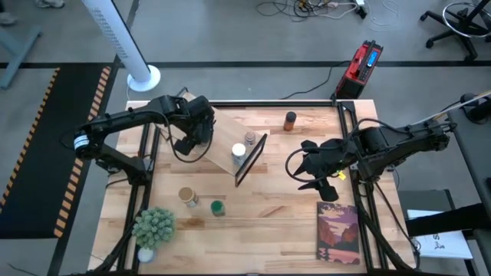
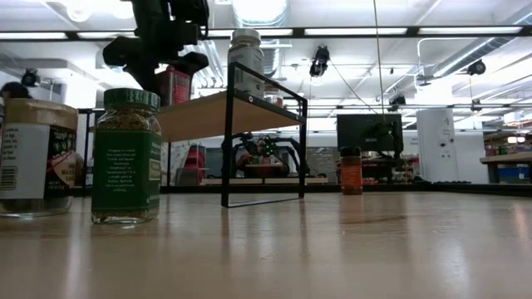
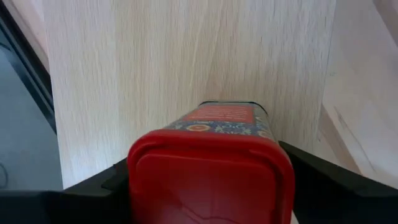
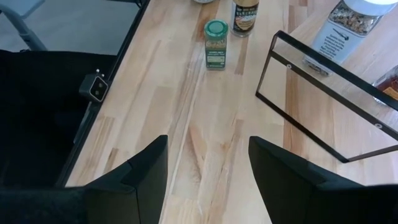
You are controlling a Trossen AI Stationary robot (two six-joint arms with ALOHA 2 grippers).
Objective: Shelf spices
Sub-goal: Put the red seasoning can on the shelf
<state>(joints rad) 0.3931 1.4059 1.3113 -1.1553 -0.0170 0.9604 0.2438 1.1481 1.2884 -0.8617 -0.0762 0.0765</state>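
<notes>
Straddling the red boxy tin [image 3: 211, 171] on the slanted pale wooden shelf [image 1: 224, 147], left claw [image 1: 189, 132] fingers apart; right claw [image 4: 208, 168] open over bare tabletop [image 1: 276, 199], right of frame.

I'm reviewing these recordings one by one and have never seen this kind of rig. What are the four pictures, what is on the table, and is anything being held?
Two dark robot arms work at a pale wooden table. One picture looks down from above, one looks level across the tabletop, and one comes from each arm's wrist. The left gripper is over the slanted pale wooden shelf with a black metal frame, its jaws around a red boxy tin standing on the plank. A white-lidded jar also stands there. Off the shelf are a green-lidded jar, a tan-topped jar, a dark-lidded brown jar, a green potted plant and a book. The right gripper waits, jaws open, holding nothing.
</notes>
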